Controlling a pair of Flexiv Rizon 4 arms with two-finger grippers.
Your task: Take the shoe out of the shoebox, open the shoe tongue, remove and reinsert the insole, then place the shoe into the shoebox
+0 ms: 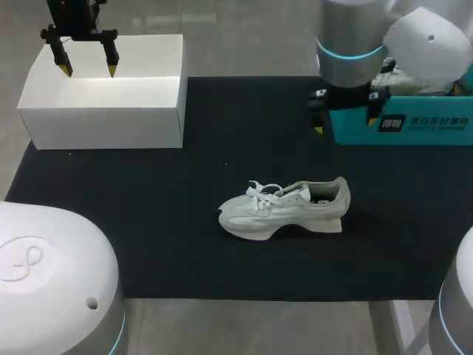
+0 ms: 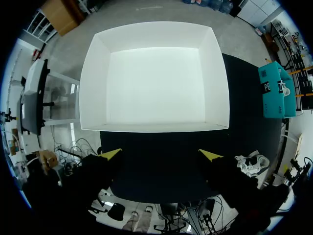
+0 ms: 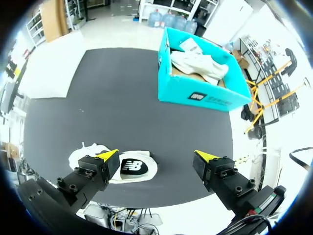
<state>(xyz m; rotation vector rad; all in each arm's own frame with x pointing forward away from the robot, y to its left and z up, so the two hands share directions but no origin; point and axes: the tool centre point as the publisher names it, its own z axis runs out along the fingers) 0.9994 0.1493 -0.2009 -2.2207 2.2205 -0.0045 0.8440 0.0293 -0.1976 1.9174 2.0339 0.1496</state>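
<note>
A pale grey-white shoe [image 1: 284, 209] lies on its sole in the middle of the black mat [image 1: 177, 237], toe to the left, laces loose. The teal shoebox [image 1: 414, 126] stands at the right rear. My right gripper [image 1: 344, 111] hangs open just left of that box. In the right wrist view the right gripper [image 3: 156, 155] is open and empty, with the shoe [image 3: 124, 166] below it near one finger and the shoebox [image 3: 200, 95] ahead. My left gripper [image 1: 89, 72] is open above the white box [image 1: 103, 118] at the left rear, holding nothing [image 2: 161, 154].
The white box [image 2: 156, 127] is open-topped and empty inside. The other white shoe lies in the teal shoebox. The mat covers most of the table, with bare grey floor beyond the front edge.
</note>
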